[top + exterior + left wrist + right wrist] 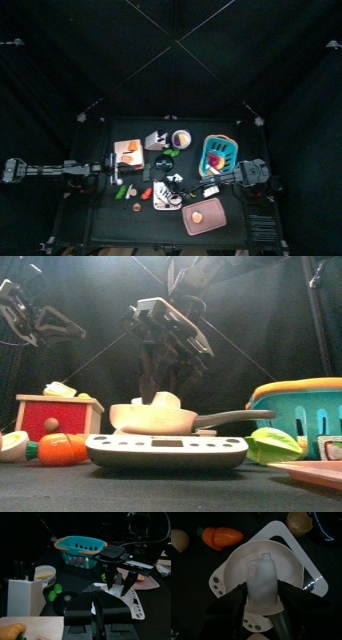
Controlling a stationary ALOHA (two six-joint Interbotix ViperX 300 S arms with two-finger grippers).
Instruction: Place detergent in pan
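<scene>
The detergent (263,574), a white bottle with a handle, lies over the whitish inside of the pan (238,559). My right gripper (264,594) is shut on the bottle's base, a jaw on each side, cap pointing away. From the front, the pan (134,421) sits on a flat grey scale (167,452), its handle to the right, and the right gripper (158,384) reaches down onto the bottle (164,403). My left gripper (93,592) rests shut at the table's left and holds nothing.
A teal basket (302,406) stands right of the pan, with a green toy (274,444) and a pink board (315,472) in front. Left of the scale are an orange carrot toy (60,448) and a red box (56,416). A white block (25,597) stands near the left arm.
</scene>
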